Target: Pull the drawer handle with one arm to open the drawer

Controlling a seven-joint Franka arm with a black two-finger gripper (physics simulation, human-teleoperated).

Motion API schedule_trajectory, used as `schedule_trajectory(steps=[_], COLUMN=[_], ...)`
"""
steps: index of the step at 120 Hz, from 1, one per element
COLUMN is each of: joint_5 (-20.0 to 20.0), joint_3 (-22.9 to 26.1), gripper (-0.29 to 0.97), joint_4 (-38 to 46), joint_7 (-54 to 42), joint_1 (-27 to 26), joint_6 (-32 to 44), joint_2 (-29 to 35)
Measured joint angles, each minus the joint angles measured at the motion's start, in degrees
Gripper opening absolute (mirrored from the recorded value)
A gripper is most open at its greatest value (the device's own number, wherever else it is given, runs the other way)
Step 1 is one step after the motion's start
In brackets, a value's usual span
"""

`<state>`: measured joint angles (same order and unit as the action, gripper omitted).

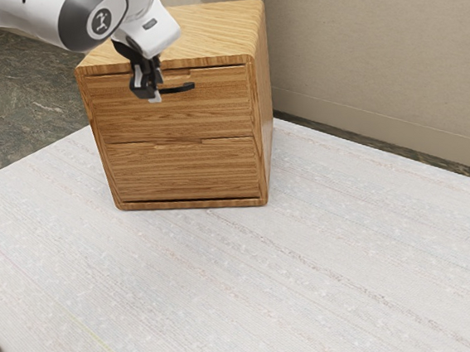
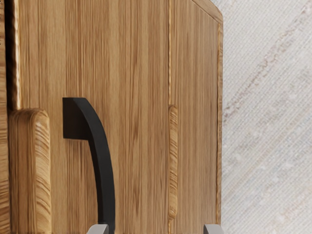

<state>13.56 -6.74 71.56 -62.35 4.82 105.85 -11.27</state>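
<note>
Pincer: you have its fingers apart, straddling one end of the handle.
Handle: black bar on the top drawer, at the pincer's 3 o'clock.
Wooden cabinet: on the worktop, 11 o'clock.

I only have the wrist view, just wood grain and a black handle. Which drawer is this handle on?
Observer: The upper one. The cabinet has two drawers stacked, and the handle is on the top drawer.
Operator: Where along the handle is the gripper?
Observer: The gripper is at the handle's end toward the exterior view's left, near the cabinet's top front edge.
Operator: What's behind the cabinet?
Observer: A plain beige wall runs behind it.
</note>
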Motion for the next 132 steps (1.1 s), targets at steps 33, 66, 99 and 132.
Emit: schedule_trajectory(steps=[33, 66, 99, 132], joint_5=[-3.91, -6.72, -8.98, -8.77], joint_3=[0.08, -0.07, -0.93, -2.71], gripper=[0.19, 0.17, -0.01, -0.09], joint_4=[-2.14, -2.22, 0.59, 13.22], joint_7=[-3.37, -6.00, -7.39, -7.69], joint_1=[1.49, 2.56, 1.80, -2.67], joint_6=[1.74, 2.57, 3.07, 5.28], joint_2=[-2.25, -3.23, -1.71, 8.14])
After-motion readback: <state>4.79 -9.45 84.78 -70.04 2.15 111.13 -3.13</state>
